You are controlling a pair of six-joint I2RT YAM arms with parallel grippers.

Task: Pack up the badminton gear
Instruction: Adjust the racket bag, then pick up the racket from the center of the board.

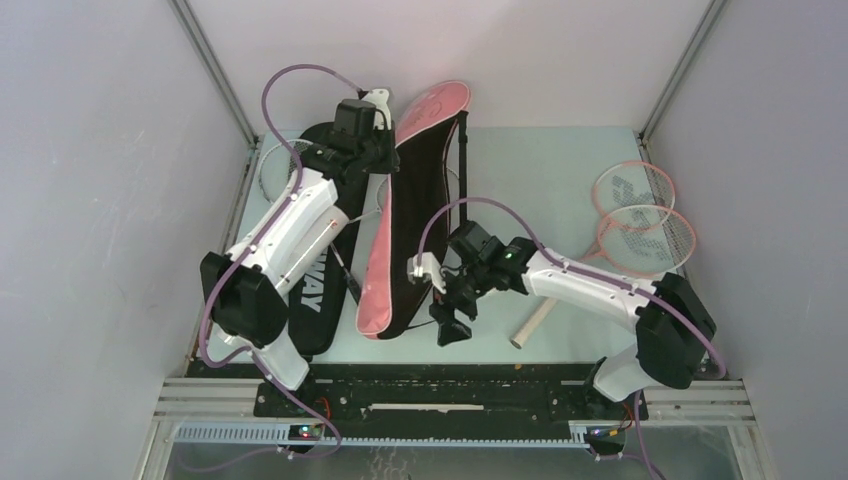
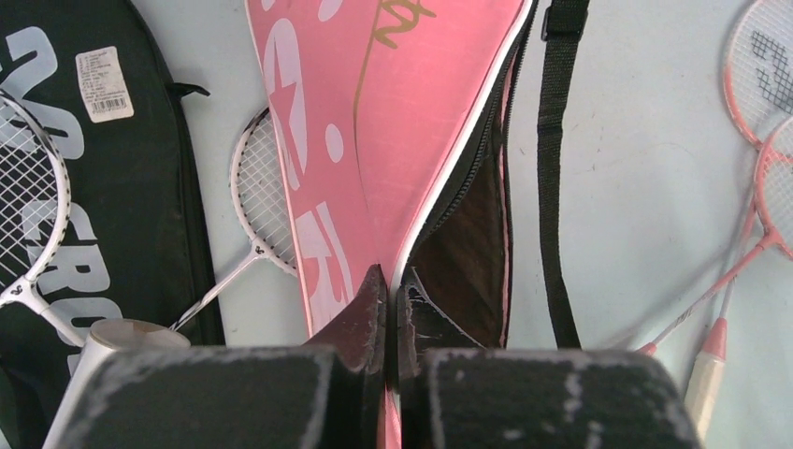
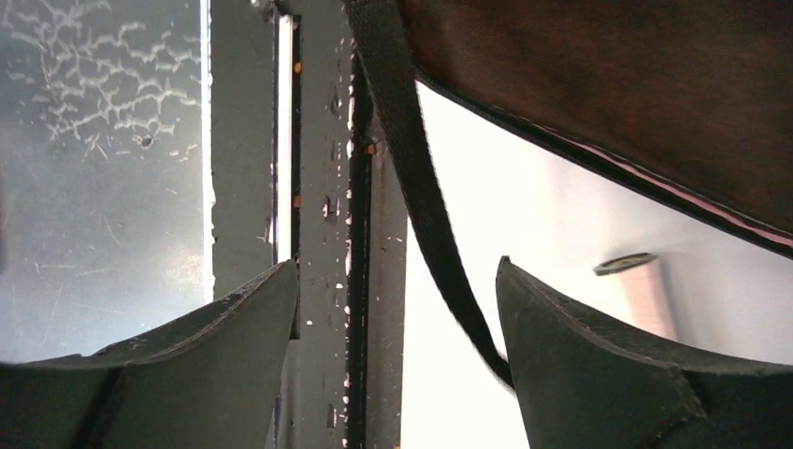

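Pink racket cover [image 1: 380, 270] lengthwise on left-centre of desk [image 1: 545, 165], near end close to front edge, far end up by back wall. Unzipped along one side, dark lining [image 2: 463, 243] exposed. Black strap [image 2: 552, 187] trailing along its right side.

Left tool [image 2: 387, 313] fully closed, scuffed pads pinching pink racket cover at its white-piped zipper edge. Right tool [image 3: 397, 318] spread wide, gripping nothing. Hovering at the cover's near end by desk's front edge, strap passing between its fingers [image 3: 580, 365]; contact with strap unclear.

Just left of pink racket cover: black racket cover [image 1: 315, 300], flat, white "WAY" lettering showing, mostly under left arm, white label [image 2: 103, 84] stuck on it. White-framed racket [image 2: 33, 187] resting on black racket cover. Second white-framed racket [image 2: 265, 196] on desk between the two covers, head edge tucked under the pink one.

Pink rackets [image 1: 640, 215], two, on far right of desk, heads overlapping, well apart from pink racket cover, shafts running in under right arm. Pale handle [image 1: 533, 322] lying diagonal near front edge, just right of right tool.
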